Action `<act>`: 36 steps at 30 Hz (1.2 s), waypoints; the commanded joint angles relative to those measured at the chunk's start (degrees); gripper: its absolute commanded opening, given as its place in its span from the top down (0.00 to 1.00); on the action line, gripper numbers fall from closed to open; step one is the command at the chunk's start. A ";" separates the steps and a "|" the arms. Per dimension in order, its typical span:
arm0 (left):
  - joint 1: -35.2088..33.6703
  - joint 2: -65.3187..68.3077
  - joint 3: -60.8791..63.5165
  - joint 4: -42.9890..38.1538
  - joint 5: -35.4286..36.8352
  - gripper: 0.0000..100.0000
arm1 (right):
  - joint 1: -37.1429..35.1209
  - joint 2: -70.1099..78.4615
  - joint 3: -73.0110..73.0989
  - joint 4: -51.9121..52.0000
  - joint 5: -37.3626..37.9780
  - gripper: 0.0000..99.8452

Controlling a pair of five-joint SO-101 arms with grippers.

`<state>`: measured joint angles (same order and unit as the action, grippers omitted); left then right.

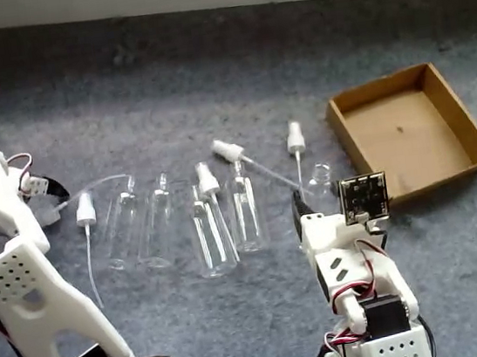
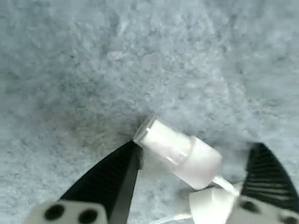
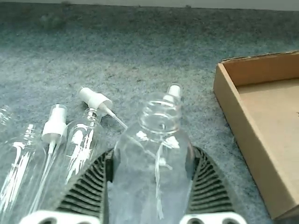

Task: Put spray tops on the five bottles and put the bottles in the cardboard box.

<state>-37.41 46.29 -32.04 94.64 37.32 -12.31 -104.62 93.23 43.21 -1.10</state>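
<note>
While our right tool sits clamped on a clear bottle, neck open, near the cardboard box, our left tool stands apart astride a spray top lying on the bench. Risks we judge: rounded top rolls out as jaws close; smooth bottle twists in grip; long tube misses neck when we thread it

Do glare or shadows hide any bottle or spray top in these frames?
High view: pale glints on the lying clear plastic bottles, faint against the grey carpet. Left wrist view: dark shadow beside the white spray top. Right wrist view: bright streaks across the clear plastic bottle in the right gripper.
</note>
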 commanded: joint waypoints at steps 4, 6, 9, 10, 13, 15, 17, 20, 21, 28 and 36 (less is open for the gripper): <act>-0.48 -0.31 -5.49 -0.26 0.44 0.87 | 0.22 -0.66 -0.84 0.04 -0.09 0.96; -0.66 -0.31 -6.90 -0.26 0.44 0.88 | 0.22 -0.66 -0.84 0.04 -0.09 0.96; -0.66 -0.31 -9.19 -0.26 0.35 0.88 | 0.22 -0.66 -0.84 0.04 -0.09 0.96; -0.66 -0.31 -9.71 -0.35 0.35 0.88 | 0.22 -0.66 -0.84 0.04 -0.09 0.96; -0.66 -0.22 -10.68 -0.70 0.26 0.88 | 0.22 -0.66 -0.84 0.04 -0.09 0.96; -0.66 -0.22 -11.03 -0.70 0.18 0.88 | 0.22 -0.66 -0.84 0.04 -0.09 0.96; -0.66 -0.22 -11.03 -0.70 0.00 0.92 | 0.22 -0.66 -0.84 0.04 -0.09 0.96; -0.04 -0.22 -11.03 -0.70 -2.37 0.97 | 0.22 -0.66 -0.84 0.04 -0.09 0.96; 0.57 -0.22 -11.03 -0.79 -4.75 0.97 | 0.22 -0.66 -0.84 0.04 -0.09 0.96; 3.82 -0.22 -10.86 -0.79 -24.26 0.97 | 0.22 -0.66 -0.84 0.04 -0.09 0.96; 4.97 -0.04 -10.59 -5.71 -43.52 0.97 | 0.22 -0.66 -0.84 0.04 -0.09 0.96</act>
<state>-34.42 46.81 -40.22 92.09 4.44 -12.31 -104.62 93.23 43.21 -1.10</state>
